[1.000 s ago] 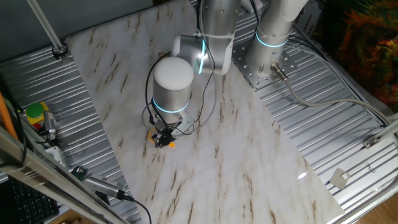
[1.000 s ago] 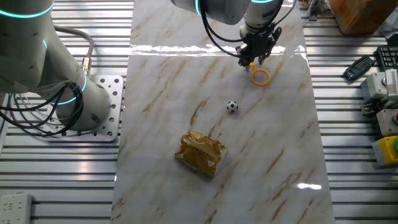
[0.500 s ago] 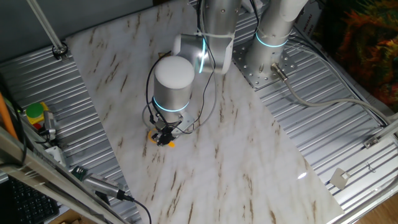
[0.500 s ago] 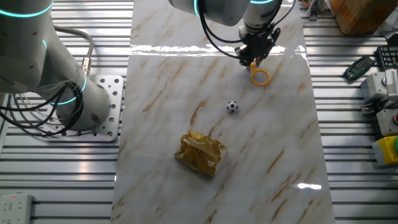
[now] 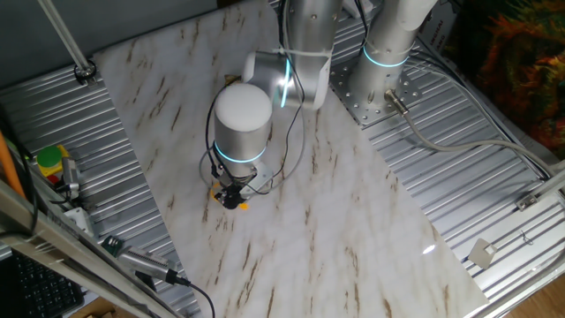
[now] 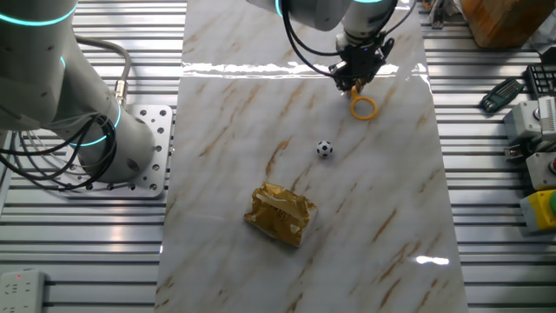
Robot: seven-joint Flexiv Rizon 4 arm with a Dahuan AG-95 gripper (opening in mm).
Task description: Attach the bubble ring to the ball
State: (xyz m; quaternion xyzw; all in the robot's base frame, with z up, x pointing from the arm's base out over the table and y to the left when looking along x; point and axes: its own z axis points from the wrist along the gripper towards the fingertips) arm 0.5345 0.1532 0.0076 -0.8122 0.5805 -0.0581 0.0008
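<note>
We note little change over the last second: the claw [image 6: 355, 84] stays low at the handle end of the bubble ring [image 6: 365, 107], shifted only a touch toward 3 o'clock, and the hoop lies where it lay on the desk [image 6: 226, 104]. Whether it is clenched on the handle, we cannot tell. The ball [image 6: 324, 149] sits apart at 7 o'clock of the ring, so we judge the pickup unfinished.

Even, bright overhead light leaves glare streaks on the glossy marble counter [image 6: 226, 130], soft faint shadows, and both views sharp.
</note>
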